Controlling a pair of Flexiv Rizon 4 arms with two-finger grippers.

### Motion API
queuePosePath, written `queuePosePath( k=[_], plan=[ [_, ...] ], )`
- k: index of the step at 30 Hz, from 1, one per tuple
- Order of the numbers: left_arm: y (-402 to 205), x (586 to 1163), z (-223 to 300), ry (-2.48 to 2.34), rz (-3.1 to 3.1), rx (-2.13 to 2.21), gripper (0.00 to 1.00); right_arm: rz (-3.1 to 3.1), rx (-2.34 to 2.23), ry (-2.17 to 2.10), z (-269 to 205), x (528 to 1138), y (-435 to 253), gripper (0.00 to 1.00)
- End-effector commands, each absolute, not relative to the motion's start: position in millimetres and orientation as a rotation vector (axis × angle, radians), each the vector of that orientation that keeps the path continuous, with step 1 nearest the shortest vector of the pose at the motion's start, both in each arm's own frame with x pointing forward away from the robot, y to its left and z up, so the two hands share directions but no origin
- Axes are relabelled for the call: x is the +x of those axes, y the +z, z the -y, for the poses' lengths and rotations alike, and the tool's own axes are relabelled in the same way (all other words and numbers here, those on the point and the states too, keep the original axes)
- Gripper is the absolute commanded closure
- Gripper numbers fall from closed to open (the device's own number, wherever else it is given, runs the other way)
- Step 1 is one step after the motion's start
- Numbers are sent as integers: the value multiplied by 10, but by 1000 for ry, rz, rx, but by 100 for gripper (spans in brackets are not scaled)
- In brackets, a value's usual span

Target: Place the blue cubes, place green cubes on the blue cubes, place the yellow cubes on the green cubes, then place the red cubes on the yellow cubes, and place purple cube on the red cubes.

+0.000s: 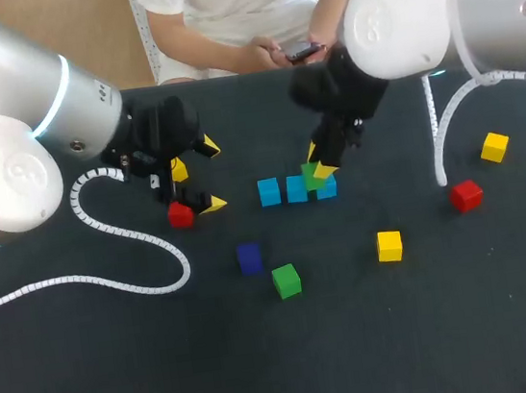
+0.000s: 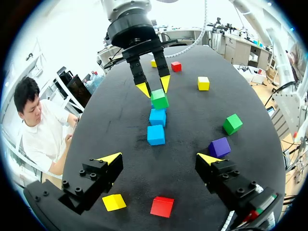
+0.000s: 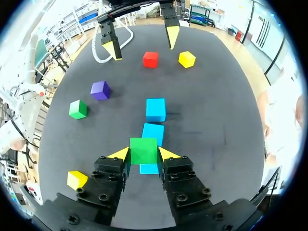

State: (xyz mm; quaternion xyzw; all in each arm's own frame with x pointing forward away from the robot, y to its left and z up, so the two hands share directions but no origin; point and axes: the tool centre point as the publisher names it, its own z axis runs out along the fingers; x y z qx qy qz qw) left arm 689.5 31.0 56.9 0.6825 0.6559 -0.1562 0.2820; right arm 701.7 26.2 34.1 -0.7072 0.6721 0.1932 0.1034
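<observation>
On the bench (image 1: 124, 389), the row of three blue cubes (image 1: 296, 189) is laid, so the first layer looks done. The right end effector (image 3: 143, 154) pinches a green cube (image 3: 143, 150) over the gap between the row's middle cube and the end cube nearest that arm; I cannot tell whether it rests there yet. A second green cube (image 1: 286, 280), the purple cube (image 1: 249, 257), the yellow cubes (image 1: 389, 245) and the red cubes (image 1: 466, 195) lie loose around the row, so most of the stacking is left. The left end effector (image 2: 159, 158) hangs spread and holding nothing beside the row's far end. No container shows.
</observation>
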Motion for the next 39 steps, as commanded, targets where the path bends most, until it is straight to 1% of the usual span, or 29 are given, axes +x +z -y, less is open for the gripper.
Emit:
queuePosePath(
  k=[1,22,25,26,29,32,33,35,36,37,39],
  plan=[
    [562,6902,-321,-422,-1752,1829,0,-1976,-2088,569,-270,7035,365,84],
    [562,6902,-321,-422,-1752,1829,0,-1988,-2104,570,-297,7045,305,82],
    [562,6902,-321,-422,-1752,1829,0,-1988,-2106,569,-301,7047,305,79],
    [562,6902,-321,-422,-1752,1829,0,-1989,-2105,570,-301,7048,305,75],
    [562,6902,-321,-422,-1752,1829,0,-1990,-2105,569,-302,7049,303,68],
    [562,6902,-321,-422,-1752,1829,0,-1992,-2100,568,-298,7052,307,57],
    [562,6902,-321,-422,-1752,1829,0,-1992,-2098,567,-295,7053,314,51],
    [562,6902,-321,-422,-1752,1829,0,-1992,-2096,563,-292,7053,329,31],
    [562,6902,-321,-422,-1752,1829,0,-1992,-2094,561,-289,7052,334,11],
    [562,6902,-321,-422,-1752,1829,0,-1994,-2088,560,-286,7052,340,0],
    [562,6902,-321,-422,-1752,1829,0,-1994,-2085,559,-281,7051,349,0]
  ],
)
